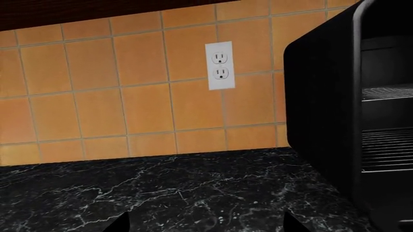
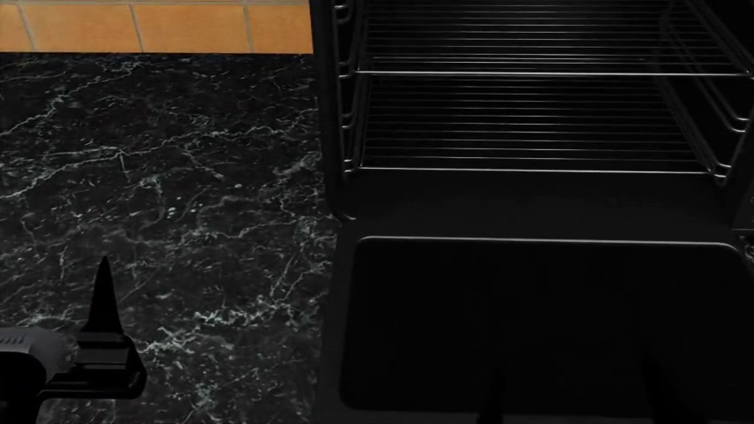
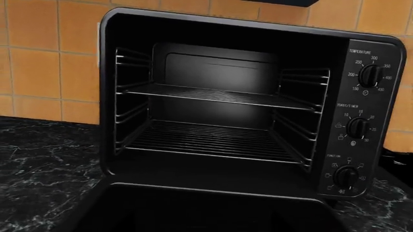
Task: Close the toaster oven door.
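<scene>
The toaster oven (image 3: 232, 72) stands open on the counter, with two silver wire racks (image 3: 213, 96) inside and round knobs (image 3: 358, 128) on its right panel. Its door (image 2: 531, 327) lies folded down flat toward me and also shows in the right wrist view (image 3: 193, 208). My right gripper (image 3: 200, 224) hovers over the door's near part; its dark fingers barely show against the glass, spread apart and empty. My left gripper (image 1: 206, 226) is open and empty above the counter, left of the oven's side wall (image 1: 322, 96). It also shows in the head view (image 2: 104, 291).
The black marble counter (image 2: 177, 177) stretches left of the oven. An orange tiled wall (image 1: 96, 87) with a white outlet (image 1: 219, 65) rises behind it.
</scene>
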{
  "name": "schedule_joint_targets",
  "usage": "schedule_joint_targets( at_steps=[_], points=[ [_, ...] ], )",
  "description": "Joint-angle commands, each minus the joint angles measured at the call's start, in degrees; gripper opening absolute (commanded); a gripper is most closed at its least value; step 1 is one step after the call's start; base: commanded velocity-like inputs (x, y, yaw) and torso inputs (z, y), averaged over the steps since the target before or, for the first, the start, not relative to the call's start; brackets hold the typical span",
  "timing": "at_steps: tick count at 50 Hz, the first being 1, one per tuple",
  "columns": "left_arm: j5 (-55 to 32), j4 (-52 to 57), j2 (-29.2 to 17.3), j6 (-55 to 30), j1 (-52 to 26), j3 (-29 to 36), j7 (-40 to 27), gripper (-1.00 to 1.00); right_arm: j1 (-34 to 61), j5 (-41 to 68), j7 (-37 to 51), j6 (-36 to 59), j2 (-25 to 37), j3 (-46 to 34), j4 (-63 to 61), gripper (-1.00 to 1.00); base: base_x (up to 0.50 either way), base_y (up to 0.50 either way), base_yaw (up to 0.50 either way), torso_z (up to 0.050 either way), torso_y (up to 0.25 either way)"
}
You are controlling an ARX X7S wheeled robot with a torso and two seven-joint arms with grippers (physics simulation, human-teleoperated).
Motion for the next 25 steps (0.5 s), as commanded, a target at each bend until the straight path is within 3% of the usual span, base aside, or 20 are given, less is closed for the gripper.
schedule_joint_targets(
  at_steps=[1,13,25],
  points=[
    [-0.4,0.5,-0.2,-0.2,-0.4,-0.1,-0.4,1.0,-12.6,6.0,15.1,-14.3,14.9,-7.1,-1.3,1.0,0.0,0.0,0.0,0.0,0.0],
    [-0.5,1.1,-0.5,0.0,-0.2,0.3,-0.8,1.0,-19.8,3.1,12.8,-22.4,13.1,-7.6,4.2,1.0,0.0,0.0,0.0,0.0,0.0],
    [-0.7,1.0,-0.8,0.2,-0.2,0.4,-1.2,1.0,-18.9,2.5,9.4,-26.2,9.4,-9.9,12.8,1.0,0.0,0.0,0.0,0.0,0.0]
  ],
)
